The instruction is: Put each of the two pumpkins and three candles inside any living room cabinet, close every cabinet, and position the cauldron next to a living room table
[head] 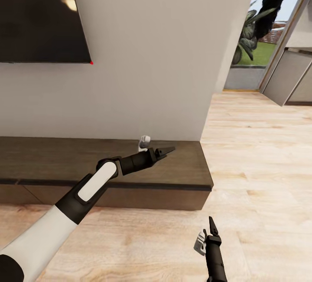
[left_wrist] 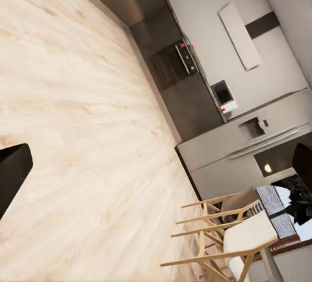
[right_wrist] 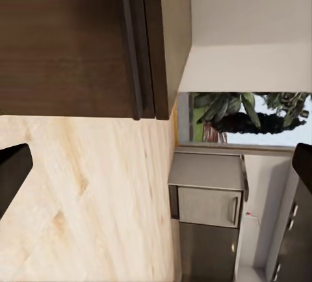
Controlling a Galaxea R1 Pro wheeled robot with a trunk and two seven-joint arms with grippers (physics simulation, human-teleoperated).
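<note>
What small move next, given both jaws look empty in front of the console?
Probably turn the head and base to search the room. The cabinet looks closed, and the left gripper above it and the right gripper over the floor carry nothing.

Cabinet [head: 182,173]: dark matt wood grain. Floor [head: 260,165]: pale smooth wood planks. TV [head: 39,13]: glossy black. Wall [head: 164,56]: matt white.

Cabinet [head: 52,160] below wall TV [head: 39,13]
</note>
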